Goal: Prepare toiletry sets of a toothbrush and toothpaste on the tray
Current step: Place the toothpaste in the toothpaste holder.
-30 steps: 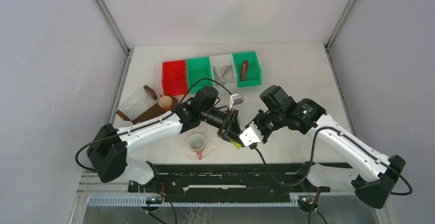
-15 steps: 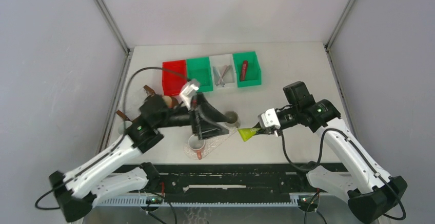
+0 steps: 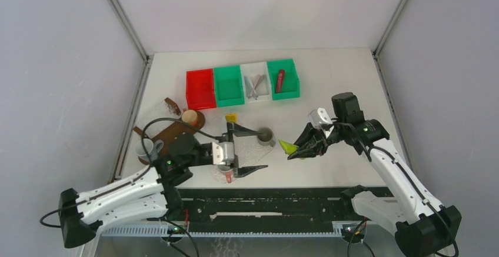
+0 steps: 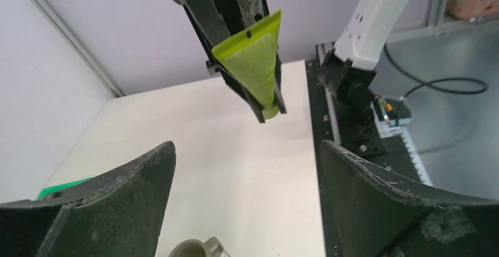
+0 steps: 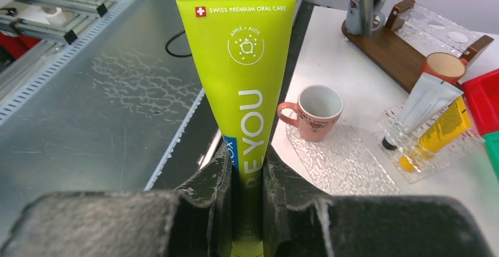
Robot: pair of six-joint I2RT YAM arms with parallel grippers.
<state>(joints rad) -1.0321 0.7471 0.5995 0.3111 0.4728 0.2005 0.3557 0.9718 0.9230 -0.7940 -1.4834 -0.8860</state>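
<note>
top external: left gripper [image 3: 259, 150] just spread wide, empty; right gripper [image 3: 298, 150] alone pinches lime-green plastic toothpaste tube [image 3: 288, 146], handover done

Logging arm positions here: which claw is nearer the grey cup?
Left. The left claw gapes open just beside the grey cup; the right claw, gripping the green tube, hangs farther off on the cup's other side.
</note>
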